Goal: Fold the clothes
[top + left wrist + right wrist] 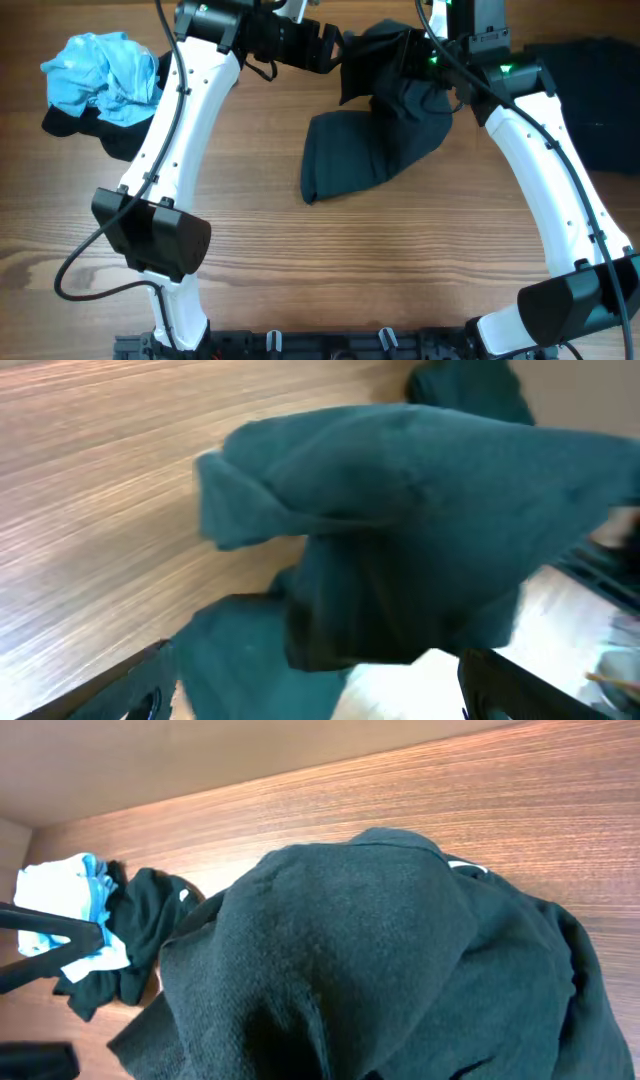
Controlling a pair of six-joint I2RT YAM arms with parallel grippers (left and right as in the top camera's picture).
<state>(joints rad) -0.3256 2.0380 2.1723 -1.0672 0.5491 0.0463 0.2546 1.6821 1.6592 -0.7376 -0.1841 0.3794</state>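
Bright even top light; soft shadows on table (400,260). Left wrist view blurred, teal-tinted, white glare between left jaws. Black garment (380,950) sharp ahead of right jaws.

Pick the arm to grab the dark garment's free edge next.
Left. The left gripper is open right beside the lifted dark garment, while the right gripper is shut on it, holding it up.

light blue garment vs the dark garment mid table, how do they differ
Colour: the light blue garment is pale, the dark garment near black. Pose: the light blue garment lies crumpled on a black cloth; the dark garment is held up at one end by the right gripper, its other end on the table. Both are unfolded soft fabric.
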